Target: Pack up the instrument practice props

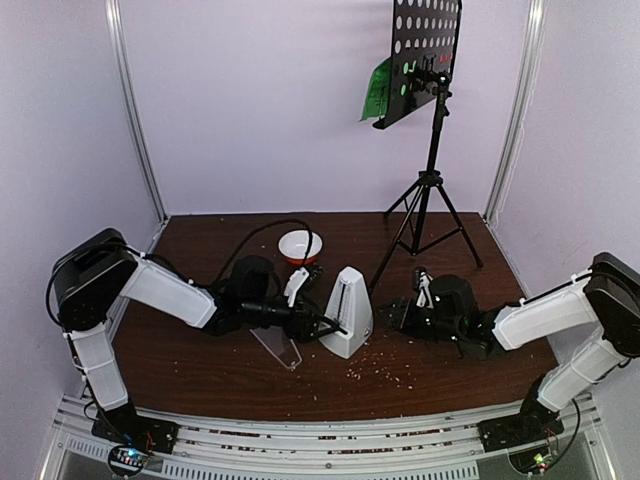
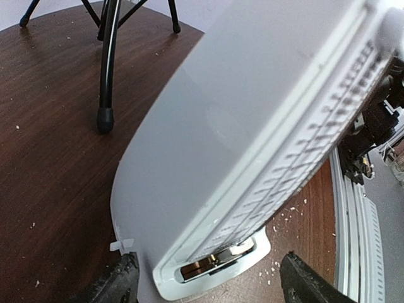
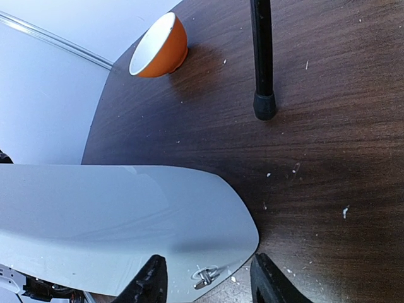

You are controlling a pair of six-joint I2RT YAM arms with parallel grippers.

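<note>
The white pyramid metronome (image 1: 347,312) stands upright mid-table. Its clear wedge cover (image 1: 278,346) lies flat on the table to its left. My left gripper (image 1: 322,322) is open at the metronome's left side. In the left wrist view the metronome's base (image 2: 214,265) sits between the spread fingers (image 2: 120,284). My right gripper (image 1: 393,316) is open at its right side, with the winding key (image 3: 206,275) between its fingers (image 3: 268,278). The black tripod music stand (image 1: 432,150) stands at the back right. A green page (image 1: 378,90) hangs on its perforated desk (image 1: 425,50).
A white-and-orange bowl (image 1: 301,246) sits behind the metronome and shows in the right wrist view (image 3: 159,47). A rubber-tipped stand leg (image 2: 106,95) reaches toward the metronome and also shows in the right wrist view (image 3: 263,63). White crumbs dot the brown table (image 1: 200,370).
</note>
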